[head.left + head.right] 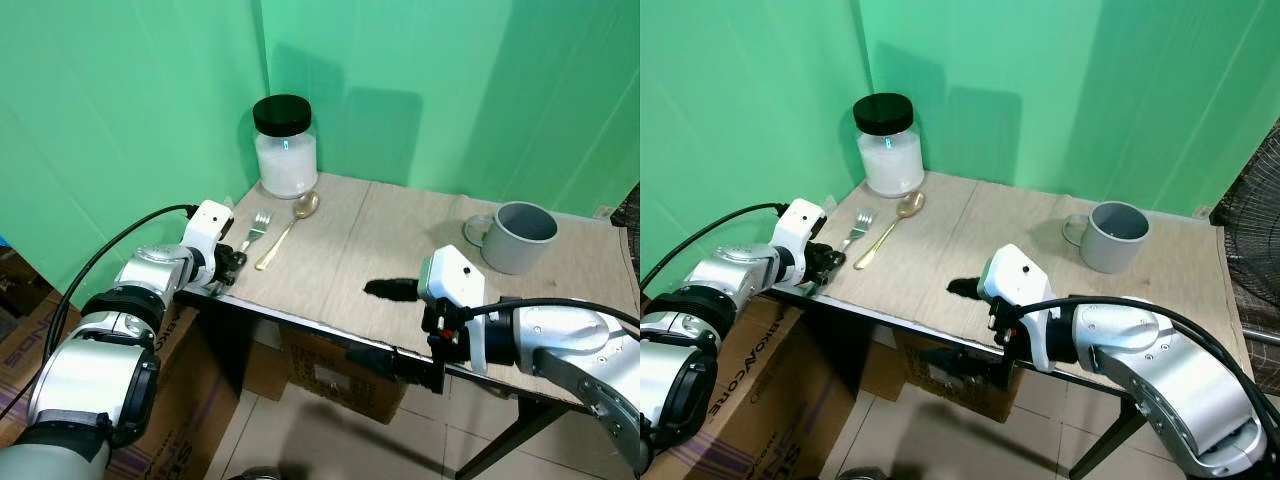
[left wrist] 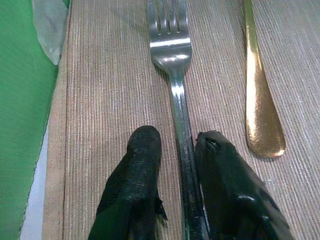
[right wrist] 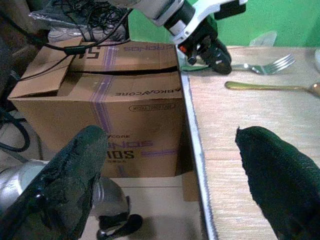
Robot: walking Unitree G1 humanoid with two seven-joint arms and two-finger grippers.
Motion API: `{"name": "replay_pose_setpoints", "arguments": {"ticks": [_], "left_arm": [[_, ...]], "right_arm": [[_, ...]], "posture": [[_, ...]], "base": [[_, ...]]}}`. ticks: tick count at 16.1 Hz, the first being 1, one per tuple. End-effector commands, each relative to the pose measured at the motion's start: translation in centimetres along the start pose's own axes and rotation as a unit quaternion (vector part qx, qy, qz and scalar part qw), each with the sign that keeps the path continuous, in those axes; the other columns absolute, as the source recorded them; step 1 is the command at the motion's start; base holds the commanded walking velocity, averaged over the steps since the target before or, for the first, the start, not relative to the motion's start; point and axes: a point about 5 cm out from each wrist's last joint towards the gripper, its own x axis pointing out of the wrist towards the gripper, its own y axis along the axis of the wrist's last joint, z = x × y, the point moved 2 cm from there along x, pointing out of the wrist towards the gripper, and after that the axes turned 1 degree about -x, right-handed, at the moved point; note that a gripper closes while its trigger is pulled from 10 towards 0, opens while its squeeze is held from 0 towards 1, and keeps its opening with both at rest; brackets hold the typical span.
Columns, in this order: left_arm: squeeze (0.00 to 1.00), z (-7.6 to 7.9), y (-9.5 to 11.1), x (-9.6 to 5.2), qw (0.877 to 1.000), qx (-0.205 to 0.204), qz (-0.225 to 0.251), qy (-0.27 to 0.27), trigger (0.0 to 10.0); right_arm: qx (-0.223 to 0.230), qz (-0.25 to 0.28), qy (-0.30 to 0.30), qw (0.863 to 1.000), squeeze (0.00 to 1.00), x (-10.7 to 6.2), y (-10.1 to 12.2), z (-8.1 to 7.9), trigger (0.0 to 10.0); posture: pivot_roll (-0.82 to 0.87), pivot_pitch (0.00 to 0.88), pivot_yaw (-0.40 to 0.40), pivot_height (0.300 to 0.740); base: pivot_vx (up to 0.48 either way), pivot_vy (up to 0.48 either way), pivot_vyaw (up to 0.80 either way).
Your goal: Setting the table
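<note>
Left eye: left gripper point(image 1: 232, 266) at the near-left edge of the worktop point(image 1: 390, 250), on the handle end of the fork point(image 1: 257, 228). Gold spoon point(image 1: 289, 229) lies just beside the fork, bowl end near the white jar point(image 1: 285, 146) with black lid at the back corner. Grey mug point(image 1: 515, 236) far right, well apart. Right gripper point(image 1: 385, 289) hovers low over the front-middle of the worktop.

Left wrist: fingers point(image 2: 132, 190) nearly closed, one each side of the fork handle, with a gap between the left finger and the handle; it's not clamped yet. Fork flat on the surface, spoon handle alongside.

Right wrist: right gripper fingers point(image 3: 280, 170) spread wide, holding nothing, straddling the worktop's edge; cardboard box point(image 3: 100, 100) below.
</note>
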Motion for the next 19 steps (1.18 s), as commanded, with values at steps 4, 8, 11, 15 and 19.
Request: {"name": "replay_pose_setpoints", "arguments": {"ticks": [4,8,11,15,19], "left_arm": [[0.0,-0.7,0.1,-0.4,1.0,0.01,-0.007,0.006,0.0],[0.0,-1.3,0.5,-0.8,1.0,0.004,0.002,0.014,0.0],[0.0,-1.7,1.8,-1.2,0.999,-0.013,0.032,0.008,0.0],[0.0,-2.4,3.5,-2.0,0.998,-0.023,0.066,0.006,0.0],[0.0,-1.2,8.9,-3.7,0.98,-0.026,0.19,-0.05,0.0]], "right_arm": [[-0.019,0.022,0.029,0.999,0.0,-0.5,1.9,-0.8,10.0],[-0.019,0.035,0.059,0.997,0.0,-0.4,2.9,-1.6,10.0],[-0.025,0.044,0.055,0.997,0.0,-0.3,3.8,-2.3,10.0],[-0.022,0.058,0.033,0.998,0.0,0.1,4.3,-1.0,10.0],[-0.031,0.11,-0.083,0.99,0.0,-0.2,7.0,1.6,10.0]], "posture": [[0.04,0.0,0.082,0.74],[0.04,0.0,0.082,0.74],[0.04,0.0,0.081,0.74],[0.05,0.0,0.074,0.74],[0.06,0.0,0.075,0.74]], "base": [[0.0,0.0,0.0],[0.0,0.0,0.0],[0.0,0.0,0.0],[0.0,0.0,0.0],[0.0,0.0,0.0]]}}
